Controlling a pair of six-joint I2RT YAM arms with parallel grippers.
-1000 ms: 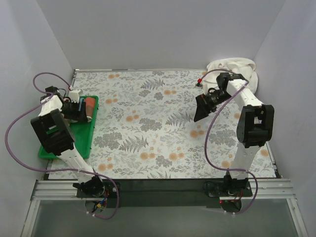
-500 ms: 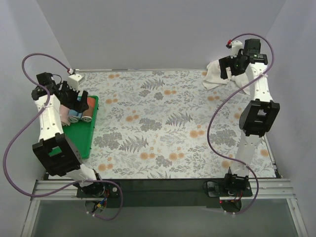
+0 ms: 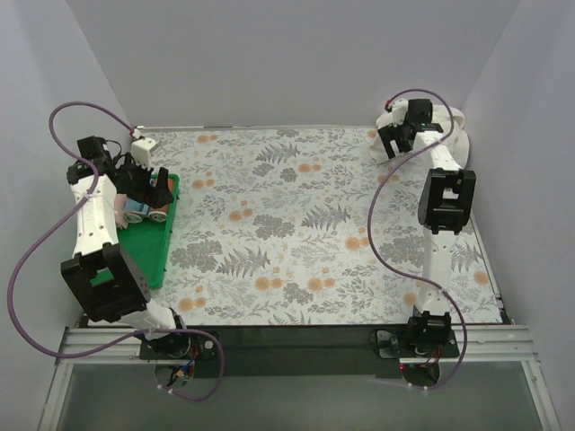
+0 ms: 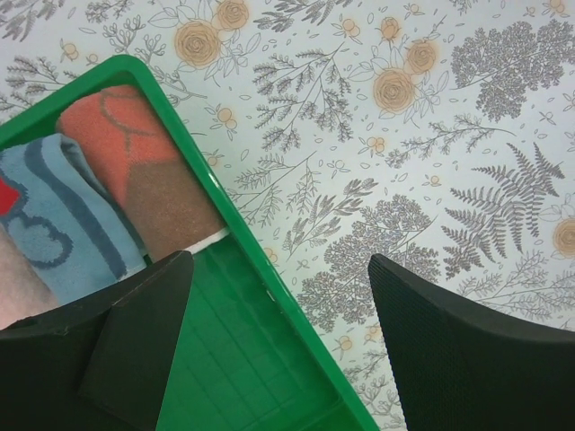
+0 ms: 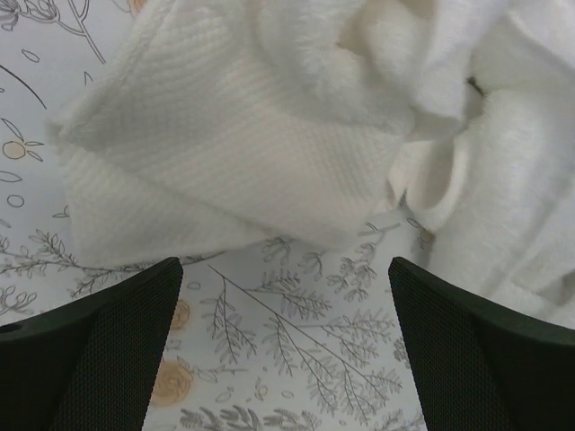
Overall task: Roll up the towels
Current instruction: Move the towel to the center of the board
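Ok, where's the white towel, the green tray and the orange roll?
white towel (image 5: 225, 153): right wrist view, on its folded waffle-textured flap.
green tray (image 4: 260, 359): left wrist view, on its bare floor.
orange roll (image 4: 121, 135): left wrist view, on its top side.

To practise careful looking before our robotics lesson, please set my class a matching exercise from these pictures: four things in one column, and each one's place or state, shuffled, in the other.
Things
1. green tray
2. white towel
3. orange roll
4. left gripper

Places or states
A. heaped in the far right corner of the table
B. open, above the tray's rim
C. along the table's left edge
D. lying in the tray beside a blue roll

Pairs: 1-C, 2-A, 3-D, 4-B.
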